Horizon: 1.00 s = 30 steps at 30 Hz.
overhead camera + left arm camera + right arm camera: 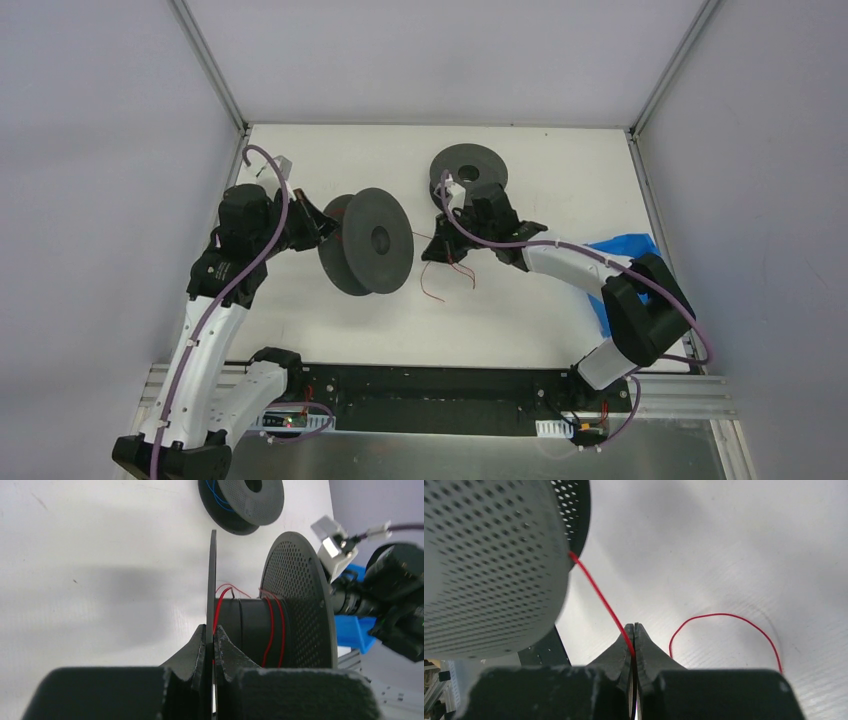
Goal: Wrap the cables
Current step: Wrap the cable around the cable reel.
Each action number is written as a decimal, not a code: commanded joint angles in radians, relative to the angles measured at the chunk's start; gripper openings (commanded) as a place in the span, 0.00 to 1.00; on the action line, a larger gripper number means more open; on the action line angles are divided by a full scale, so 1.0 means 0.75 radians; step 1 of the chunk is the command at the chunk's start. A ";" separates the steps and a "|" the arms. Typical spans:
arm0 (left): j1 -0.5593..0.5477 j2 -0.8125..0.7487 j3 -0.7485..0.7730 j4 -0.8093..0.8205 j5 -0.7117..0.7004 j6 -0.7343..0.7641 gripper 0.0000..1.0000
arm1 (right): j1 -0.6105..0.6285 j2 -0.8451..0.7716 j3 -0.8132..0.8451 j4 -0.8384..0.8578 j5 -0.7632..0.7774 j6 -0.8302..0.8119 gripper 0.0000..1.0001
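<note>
The left end effector (210, 636) is clamped shut on the thin edge of one flange of the upright spool (368, 242), held on edge near the middle of the white worktop (560, 300). A few turns of the red cable (600, 594) lie around the spool's hub. From there the strand runs taut toward 3 o'clock, where the right end effector (634, 630) pinches it between closed fingers. Past the pinch, the loose tail curls on the worktop toward 6 o'clock. A second spool (470, 170) lies flat at 2 o'clock of the first, with blue wire (216, 494) wound in it.
</note>
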 commanded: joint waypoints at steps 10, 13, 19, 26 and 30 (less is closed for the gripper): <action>0.043 -0.144 -0.113 0.195 -0.480 -0.331 0.00 | 0.067 0.046 -0.323 0.395 0.029 0.169 0.06; 0.046 -0.132 -0.119 0.199 -0.530 -0.333 0.00 | 0.070 0.052 -0.329 0.387 0.027 0.163 0.06; 0.056 -0.097 -0.129 0.225 -0.626 -0.369 0.00 | 0.150 0.029 -0.359 0.355 0.101 0.207 0.07; 0.081 -0.063 -0.138 0.247 -0.662 -0.393 0.00 | 0.298 -0.046 -0.451 0.319 0.232 0.239 0.10; 0.088 -0.055 -0.162 0.254 -0.724 -0.391 0.00 | 0.346 -0.086 -0.451 0.249 0.325 0.232 0.06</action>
